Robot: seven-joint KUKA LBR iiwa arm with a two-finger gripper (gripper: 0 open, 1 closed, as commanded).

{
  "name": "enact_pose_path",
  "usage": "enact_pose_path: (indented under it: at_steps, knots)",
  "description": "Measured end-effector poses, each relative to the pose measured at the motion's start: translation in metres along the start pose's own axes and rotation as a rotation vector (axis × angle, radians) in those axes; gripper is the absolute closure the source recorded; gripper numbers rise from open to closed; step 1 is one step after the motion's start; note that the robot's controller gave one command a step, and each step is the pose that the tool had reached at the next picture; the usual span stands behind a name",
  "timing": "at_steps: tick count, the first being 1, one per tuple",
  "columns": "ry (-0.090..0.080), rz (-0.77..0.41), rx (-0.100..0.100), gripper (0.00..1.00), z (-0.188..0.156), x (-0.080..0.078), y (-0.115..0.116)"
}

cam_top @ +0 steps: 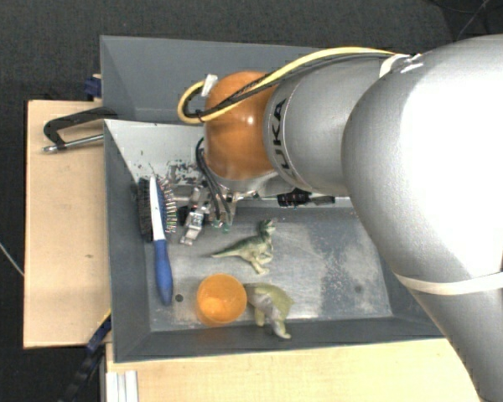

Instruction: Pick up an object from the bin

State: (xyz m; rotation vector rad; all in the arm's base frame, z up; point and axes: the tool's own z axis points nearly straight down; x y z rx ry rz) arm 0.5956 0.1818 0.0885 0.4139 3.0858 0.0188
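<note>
My gripper (pixel 198 211) hangs low in the left part of the bin, under the orange wrist cover. Just to its left lies a brush (pixel 158 224) with a blue handle, a white back and black bristles, stretched along the left wall. Right of and slightly below the gripper, a small green dinosaur toy (pixel 251 248) lies on the floor, apart from the gripper. Nothing shows as held.
An orange cup (pixel 220 299) rests near the front wall, with a pale green dinosaur (pixel 272 308) touching its right side. The big silver arm covers the bin's right and back portions. Bare floor shows between the dinosaurs and the arm.
</note>
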Motion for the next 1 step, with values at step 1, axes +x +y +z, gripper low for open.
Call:
enact_pose_path:
  at_steps: [1]
  knots:
    - [0.015,-0.048,0.006,1.0,-0.1292,0.0075,0.0193]
